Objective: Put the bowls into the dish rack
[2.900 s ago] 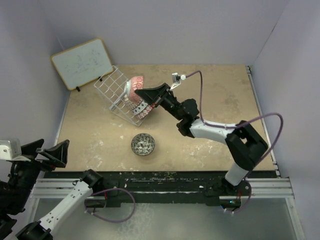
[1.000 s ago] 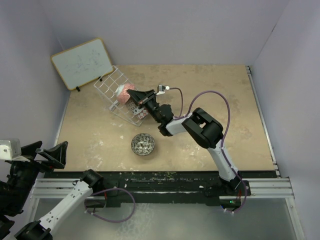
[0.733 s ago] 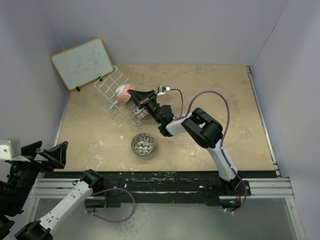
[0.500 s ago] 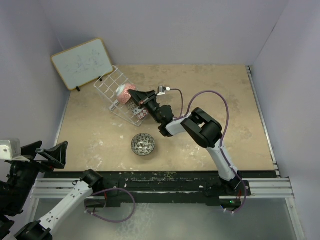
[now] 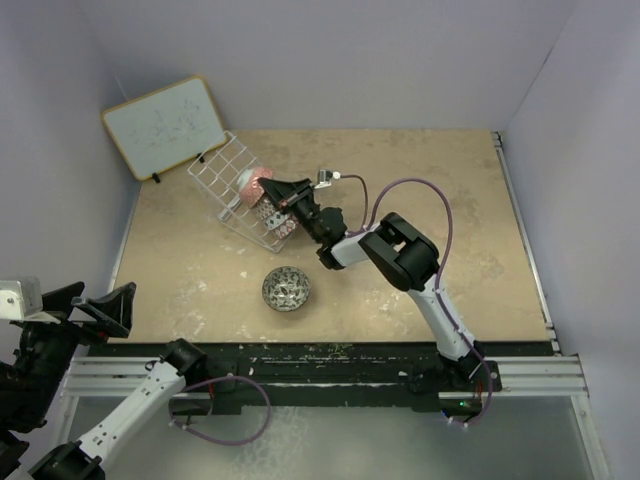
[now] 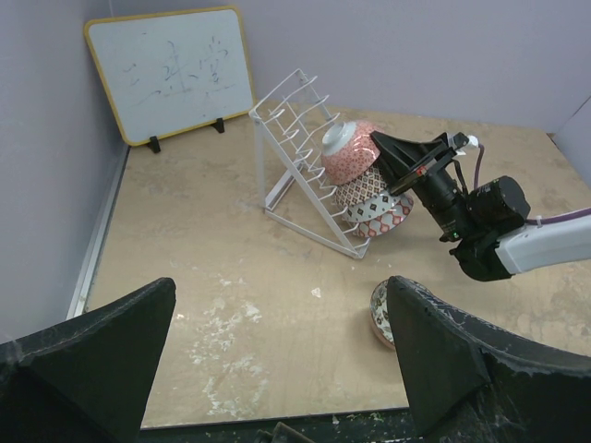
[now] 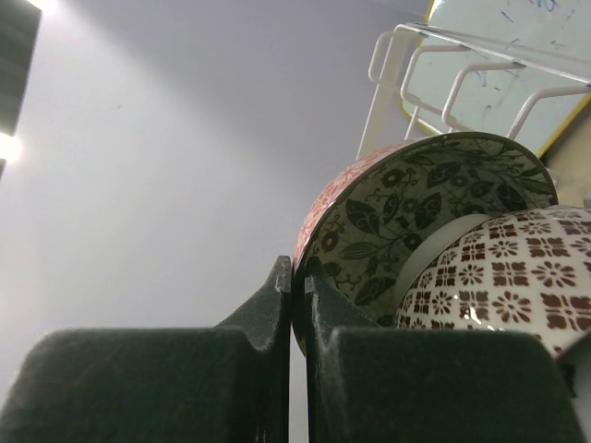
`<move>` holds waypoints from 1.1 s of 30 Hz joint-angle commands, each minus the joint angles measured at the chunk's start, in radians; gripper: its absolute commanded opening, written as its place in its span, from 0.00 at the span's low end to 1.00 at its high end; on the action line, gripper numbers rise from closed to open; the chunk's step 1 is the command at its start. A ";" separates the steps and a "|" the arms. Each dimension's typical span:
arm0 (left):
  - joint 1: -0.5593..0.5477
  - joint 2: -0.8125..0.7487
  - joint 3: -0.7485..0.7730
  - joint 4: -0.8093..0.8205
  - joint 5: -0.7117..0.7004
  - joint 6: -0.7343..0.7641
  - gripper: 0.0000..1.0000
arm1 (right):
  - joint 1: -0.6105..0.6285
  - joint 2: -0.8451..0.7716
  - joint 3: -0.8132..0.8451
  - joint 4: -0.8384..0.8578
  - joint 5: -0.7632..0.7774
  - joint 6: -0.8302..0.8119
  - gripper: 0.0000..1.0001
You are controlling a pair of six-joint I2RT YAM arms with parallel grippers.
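- From overhead, the dish rack (image 5: 228,172) sits at the far left of the table (image 5: 450,220), just in front of the whiteboard (image 5: 164,125). Its long axis runs from the far left corner towards the near right.
- The left wrist view gives what the overhead flattens. The rack's grid leans steeply, and four bowls lie against it in a nested row down the slope.
- In that row the top bowl (image 6: 353,149) is pinkish-red, the second bowl (image 6: 358,192) sits under it, the third comes next, and the fourth bowl (image 6: 380,216) is lowest. Their feet point up the slope and their mouths point down it.
- The right wrist view goes in close. The top bowl's dark leafy inside cups the brown-patterned outside of the second.
- The right gripper (image 7: 298,269) has its fingers drawn almost together. The top bowl's rim is pinched between the tips, as far as this tight view lets me tell.
- The left gripper (image 6: 280,282) hangs off the near left edge of the table, fingers spread wide, touching nothing.
- A loose bowl (image 5: 286,288) rests upright on the table nearer the arms, well apart from the rack. In the left wrist view one finger (image 6: 462,360) cuts half of it off.
- The third bowl just shows at the lower right edge of the right wrist view.
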 commanded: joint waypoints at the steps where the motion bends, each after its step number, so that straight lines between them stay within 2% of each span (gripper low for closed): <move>1: -0.006 0.011 0.007 0.024 0.000 0.007 0.99 | 0.001 0.000 0.064 0.353 -0.031 -0.042 0.02; 4: -0.005 0.011 0.009 0.021 0.000 0.007 0.99 | 0.002 0.007 0.063 0.354 -0.031 -0.026 0.05; 12: -0.006 0.013 0.006 0.024 0.004 0.000 0.99 | 0.002 -0.007 0.024 0.353 -0.027 -0.001 0.27; 20: -0.006 0.013 -0.001 0.034 0.005 -0.004 0.99 | 0.002 -0.057 -0.049 0.354 -0.019 0.005 0.37; 33: -0.006 0.014 -0.022 0.063 0.013 -0.009 0.99 | 0.002 -0.083 -0.157 0.352 0.014 0.073 0.40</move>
